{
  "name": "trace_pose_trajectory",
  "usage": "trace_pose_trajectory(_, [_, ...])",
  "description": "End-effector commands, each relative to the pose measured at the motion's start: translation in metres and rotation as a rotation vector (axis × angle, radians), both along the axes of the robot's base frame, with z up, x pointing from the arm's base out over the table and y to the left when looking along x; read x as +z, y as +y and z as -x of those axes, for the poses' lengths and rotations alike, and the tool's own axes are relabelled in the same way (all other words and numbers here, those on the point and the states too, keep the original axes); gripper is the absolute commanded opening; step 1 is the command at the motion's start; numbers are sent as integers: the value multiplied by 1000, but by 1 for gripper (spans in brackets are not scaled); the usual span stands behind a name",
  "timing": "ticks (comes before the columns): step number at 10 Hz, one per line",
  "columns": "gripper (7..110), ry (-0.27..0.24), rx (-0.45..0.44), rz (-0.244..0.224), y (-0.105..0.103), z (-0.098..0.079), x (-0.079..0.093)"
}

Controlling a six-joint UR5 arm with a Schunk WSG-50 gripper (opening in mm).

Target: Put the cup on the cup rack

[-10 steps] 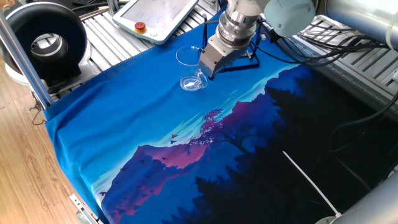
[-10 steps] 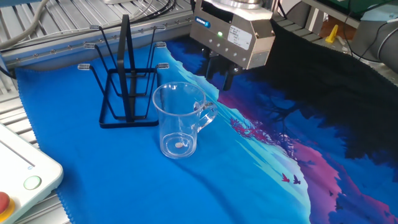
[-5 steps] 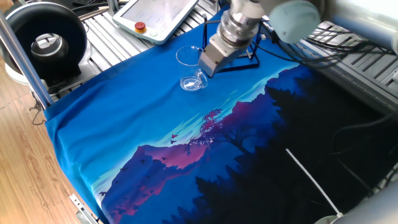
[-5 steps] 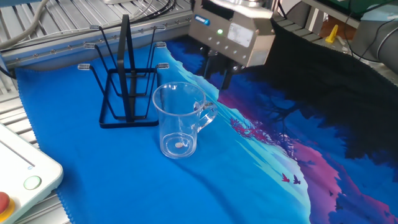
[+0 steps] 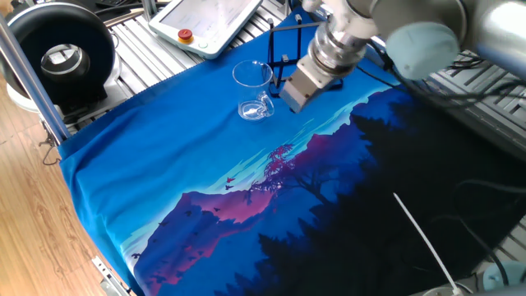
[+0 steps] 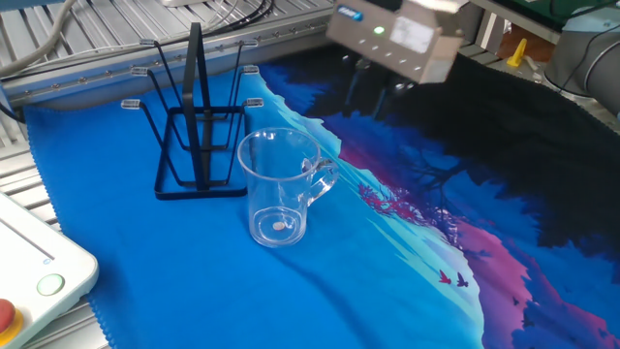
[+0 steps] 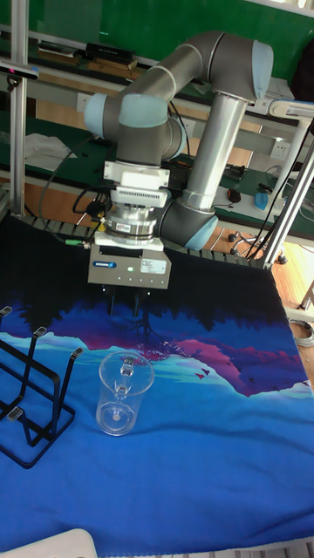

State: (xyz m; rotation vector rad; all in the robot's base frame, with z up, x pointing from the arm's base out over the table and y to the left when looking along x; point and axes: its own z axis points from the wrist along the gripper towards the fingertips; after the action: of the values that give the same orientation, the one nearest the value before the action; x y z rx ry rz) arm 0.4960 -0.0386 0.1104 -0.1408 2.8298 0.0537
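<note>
The cup (image 6: 281, 189), a clear glass mug, stands upright on the blue cloth with its handle turned toward the gripper; it also shows in the tall fixed view as cup (image 7: 122, 392). The cup rack (image 6: 194, 136), black wire with thin upright pegs, stands just behind and right of the mug, apart from it. My gripper (image 7: 125, 312) hangs above the cloth behind the mug, clear of the handle. Its fingers are apart and hold nothing. In the other fixed view the gripper (image 6: 373, 95) is motion-blurred, up and to the right of the mug.
A white pendant with a red button (image 5: 209, 20) lies on the slatted table beyond the cloth's edge. A black round device (image 5: 62, 57) sits at the far left corner. Cables (image 5: 460, 70) trail over the right side. A thin white line (image 5: 419, 238) crosses the dark part of the cloth.
The gripper has pulled back from the cup's handle, moving right and slightly up in the other fixed view. The cup and the rack have stayed where they were.
</note>
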Motion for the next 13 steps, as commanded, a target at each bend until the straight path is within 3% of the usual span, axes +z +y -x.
trace_pose_trajectory(1, [44, 4, -15, 10, 6, 19, 8])
trace_pose_trajectory(3, [44, -9, -15, 10, 8, 15, -3])
trace_pose_trajectory(5, [44, -38, -12, -7, 12, 6, -27])
trace_pose_trajectory(8, [44, -1, -15, 6, 9, 14, -31])
trace_pose_trajectory(9, [44, 43, -18, 42, 0, 25, -34])
trace_pose_trajectory(12, [44, 65, -27, 13, 6, 30, -36])
trace_pose_trajectory(13, [44, 31, -34, -25, 15, 22, -33])
